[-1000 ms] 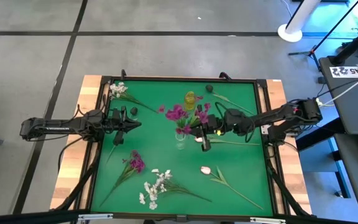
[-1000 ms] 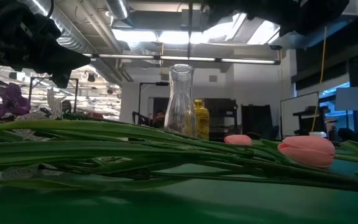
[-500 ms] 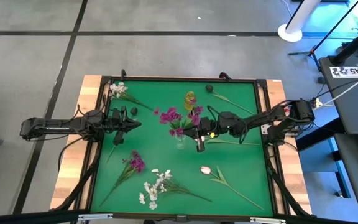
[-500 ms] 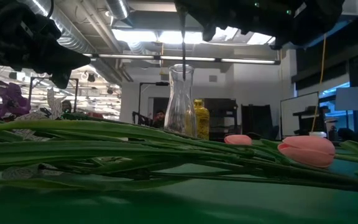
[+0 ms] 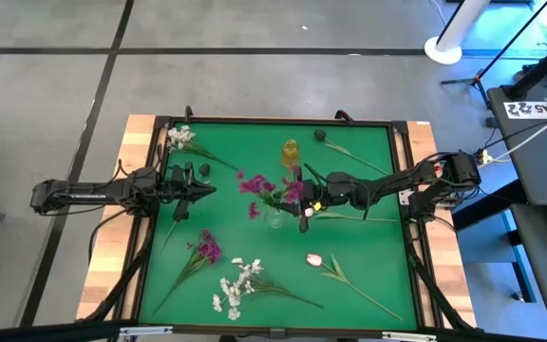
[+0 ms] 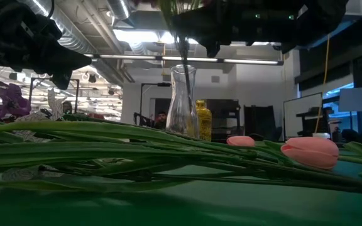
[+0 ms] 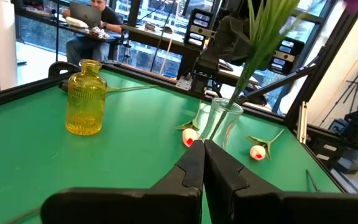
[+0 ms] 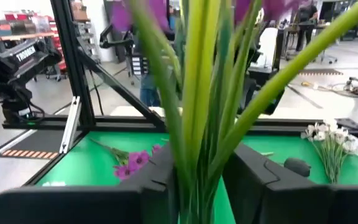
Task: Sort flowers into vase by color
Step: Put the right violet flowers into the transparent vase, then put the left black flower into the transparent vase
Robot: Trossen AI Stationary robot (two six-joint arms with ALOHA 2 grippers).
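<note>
Above the clear vase [image 5: 275,218], right pincer [image 5: 299,201] releasing magenta sprig [image 5: 266,187], stem ends hidden; left pincer [image 5: 201,188] pressed together.

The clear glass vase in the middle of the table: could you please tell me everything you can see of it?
The clear glass vase is a narrow-necked carafe with a flared lip and wider body. It stands upright on the green table mat, near the middle, beside the yellow ribbed glass bottle. Green stems of the magenta-purple flower sprig enter its mouth, being released above by the right gripper. Two pale pink tulip buds lie close by.
</note>
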